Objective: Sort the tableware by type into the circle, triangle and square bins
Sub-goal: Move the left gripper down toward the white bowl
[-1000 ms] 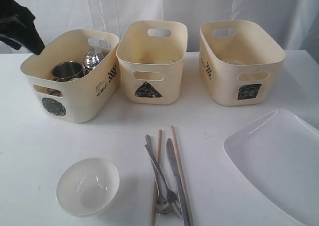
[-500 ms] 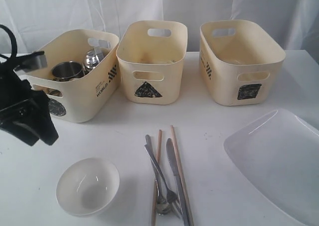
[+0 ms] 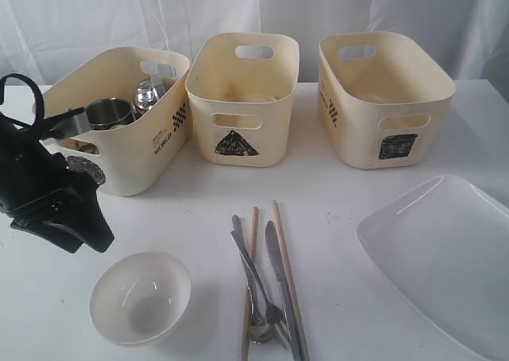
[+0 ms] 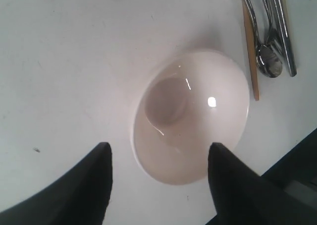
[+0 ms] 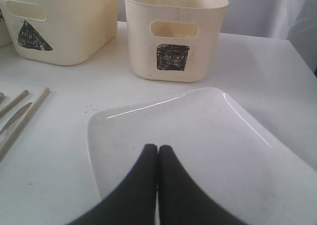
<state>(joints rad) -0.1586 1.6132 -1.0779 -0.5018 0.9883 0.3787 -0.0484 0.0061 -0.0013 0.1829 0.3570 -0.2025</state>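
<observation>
left gripper [image 4: 161,148], released, hovers over the white bowl [image 4: 190,116] at near left. a finger landing on its glossy rim could tip or skid it. right gripper [image 5: 158,148] is clenched, empty, above the plate [image 5: 208,131].

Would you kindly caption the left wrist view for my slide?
Left jaws open over the white bowl; cutlery lies beside it.

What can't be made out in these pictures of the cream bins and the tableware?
- Exterior view: the black left arm covers part of the circle mark on the left cream plastic bin.
- Exterior view: front walls of the triangle bin and square bin hide their floors.
- Exterior view: frame edges cut off the large white rectangular plate.
</observation>
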